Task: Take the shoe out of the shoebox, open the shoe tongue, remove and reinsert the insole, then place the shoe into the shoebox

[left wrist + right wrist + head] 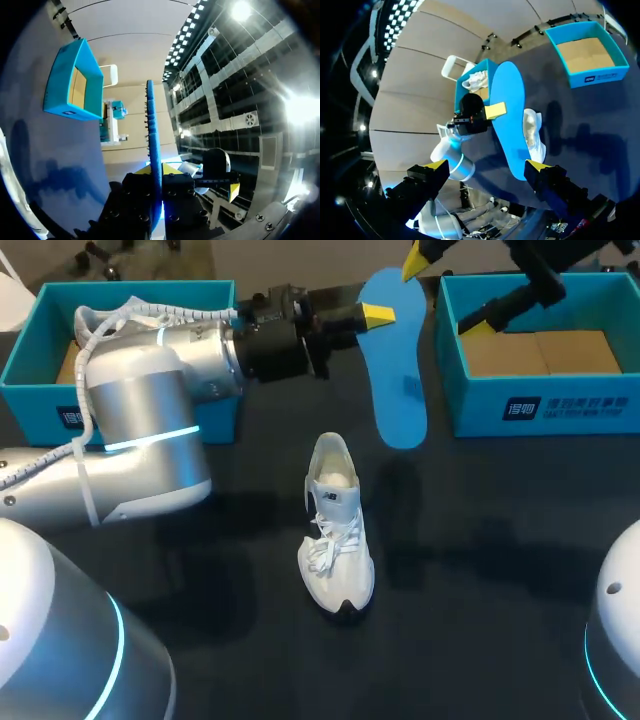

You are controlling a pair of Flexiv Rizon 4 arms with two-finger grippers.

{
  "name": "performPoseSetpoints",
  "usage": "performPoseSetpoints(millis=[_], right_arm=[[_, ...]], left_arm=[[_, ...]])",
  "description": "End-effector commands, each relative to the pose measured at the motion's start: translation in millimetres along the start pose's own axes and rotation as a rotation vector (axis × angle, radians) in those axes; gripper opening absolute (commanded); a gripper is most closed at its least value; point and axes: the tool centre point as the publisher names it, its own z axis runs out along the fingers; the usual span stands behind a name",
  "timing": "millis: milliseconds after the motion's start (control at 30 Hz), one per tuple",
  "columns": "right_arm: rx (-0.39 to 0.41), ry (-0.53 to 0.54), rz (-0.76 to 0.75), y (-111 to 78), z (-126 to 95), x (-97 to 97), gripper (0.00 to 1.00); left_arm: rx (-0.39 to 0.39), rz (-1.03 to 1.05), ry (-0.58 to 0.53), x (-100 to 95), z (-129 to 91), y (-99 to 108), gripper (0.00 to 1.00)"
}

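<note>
Dark counter (pixel 480 570), a teal shoebox at each far corner: left shoebox (pixel 40 350) half hidden behind the left arm, right shoebox (pixel 540 405) showing a bare cardboard floor.

White sneaker (pixel 335 530) stands upright on its sole mid-counter. It's well clear of both boxes, toe toward the near edge, laces loose. The tongue looks pulled forward and the mouth gapes, so my read is it's staged for the reinsert.

Blue insole (pixel 395 370) is out of the shoe and off the counter, hanging between the boxes just behind the sneaker's heel. Its narrow end points down toward the shoe. Left end effector (pixel 159 169) is pinching the insole near its broad end, one yellow tip on each face; its own wrist view shows the insole edge-on between the fingers. Gripping at the toe end leaves the heel end free to lead into the shoe.

Right end effector (pixel 486 167) is spread wide and holding nothing. It sits high, near the insole's upper end. Probably positioned to take the insole over or steady it, but I can't tell which.

Status as I judge it: removal done, reinsertion not started, boxing the shoe comes last.

Risks:
- The insole is floppy and held by one end only.
- The sneaker isn't restrained and could tip or slide when the insole pushes in.
</note>
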Motion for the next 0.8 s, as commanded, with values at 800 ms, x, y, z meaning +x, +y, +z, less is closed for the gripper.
performPoseSetpoints(millis=[800], right_arm=[[-0.182,-0.37,-0.181,21.7,25,7.8,1.0]], left_arm=[[0.008,0.001,0.001,-0.5,1,1,0.0]])
